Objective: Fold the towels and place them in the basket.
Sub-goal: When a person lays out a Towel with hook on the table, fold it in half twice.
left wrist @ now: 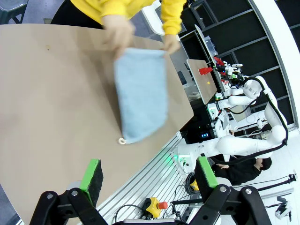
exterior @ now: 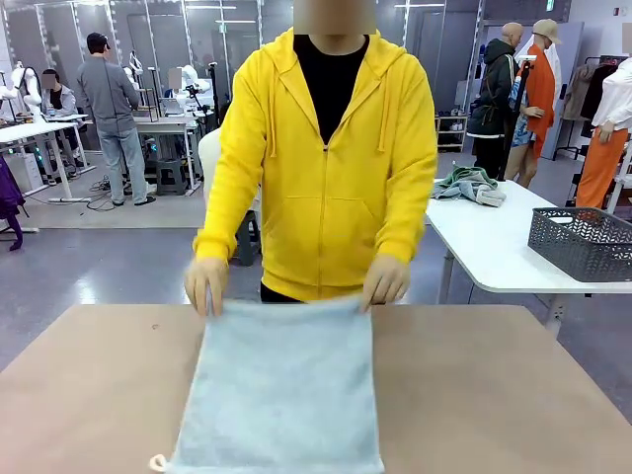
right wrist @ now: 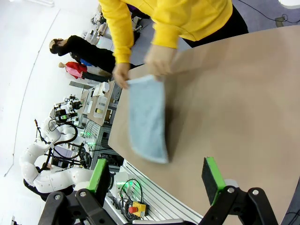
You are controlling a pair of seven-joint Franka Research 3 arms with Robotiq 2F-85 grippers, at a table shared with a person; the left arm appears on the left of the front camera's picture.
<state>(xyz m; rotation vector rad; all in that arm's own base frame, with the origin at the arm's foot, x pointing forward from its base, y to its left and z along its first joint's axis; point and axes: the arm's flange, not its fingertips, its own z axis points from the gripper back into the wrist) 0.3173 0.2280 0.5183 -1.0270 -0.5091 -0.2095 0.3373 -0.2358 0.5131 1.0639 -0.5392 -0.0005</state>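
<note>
Left gripper (left wrist: 149,169) and right gripper (right wrist: 155,171) both released, nothing held. Towel (exterior: 286,395) is held at far edge by person's hands (exterior: 205,284); tug risked if grabbed now.

At 12 o'clock in the front view, a person (exterior: 326,197) wears a bright yellow zip-front hoodie (exterior: 296,148) with matching drawstrings, a front pouch pocket and long sleeves ending in ribbed cuffs, over a black top (exterior: 331,74) showing at the neck. At 6 o'clock in each wrist view, the left gripper (left wrist: 150,177) and right gripper (right wrist: 155,177) show matte black jointed linkages studded with round silver pivot pins, each black finger faced with a bright green pad (left wrist: 206,172)
</note>
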